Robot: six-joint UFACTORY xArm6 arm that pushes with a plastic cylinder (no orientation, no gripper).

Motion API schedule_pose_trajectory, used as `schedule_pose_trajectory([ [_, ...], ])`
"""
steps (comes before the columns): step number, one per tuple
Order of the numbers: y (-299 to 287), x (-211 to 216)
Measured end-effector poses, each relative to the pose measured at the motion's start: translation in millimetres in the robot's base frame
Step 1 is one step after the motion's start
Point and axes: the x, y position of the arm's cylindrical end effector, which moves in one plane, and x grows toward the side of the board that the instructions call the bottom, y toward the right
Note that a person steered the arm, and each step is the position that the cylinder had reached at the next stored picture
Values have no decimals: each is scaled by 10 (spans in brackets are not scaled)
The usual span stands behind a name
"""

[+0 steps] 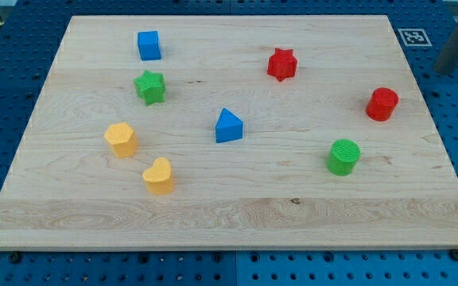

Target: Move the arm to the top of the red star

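Note:
The red star lies on the wooden board, right of the middle and near the view's top. A dark rod slants in at the view's top right corner, off the board over the blue table. My tip is its lower end, far to the right of the red star and level with it. It touches no block.
Also on the board are a blue cube, a green star, a blue triangle, a red cylinder, a green cylinder, a yellow hexagon and a yellow heart. A marker tag lies past the board's top right corner.

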Motion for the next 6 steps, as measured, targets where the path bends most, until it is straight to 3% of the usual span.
schedule_pose_trajectory([
  [1, -391, -117],
  [3, -2060, -787],
  [4, -2464, -930],
  [5, -2299, -930],
  [6, -1085, -913],
])
